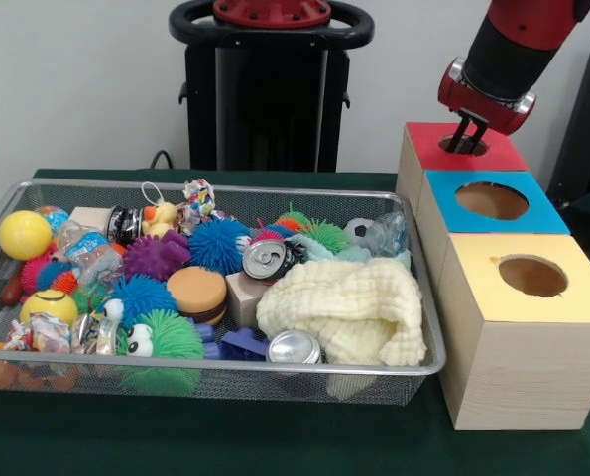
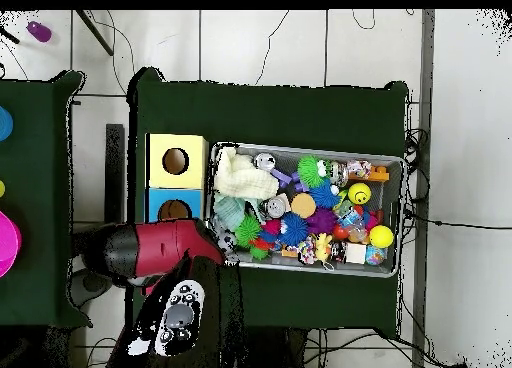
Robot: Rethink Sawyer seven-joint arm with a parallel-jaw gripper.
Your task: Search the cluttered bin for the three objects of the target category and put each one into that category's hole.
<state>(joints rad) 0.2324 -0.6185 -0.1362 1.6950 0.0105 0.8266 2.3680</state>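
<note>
Nearest you, the yellow-topped box (image 1: 526,327) heads a row of three, set just beside the wire bin (image 1: 215,372) so each drop is a short carry. In the bin a silver can (image 1: 295,347) lies by the cream cloth (image 1: 344,309), with a second can (image 1: 267,260) further back among spiky balls; which category you're hunting isn't shown. Behind the blue box (image 1: 493,203), the gripper (image 1: 466,139) dips its tips into the red box's hole (image 1: 463,146), likely to release there; you cannot tell whether its claw is apart or together. Dark green cloth (image 1: 225,436) covers the table; a pale wall stands behind
</note>
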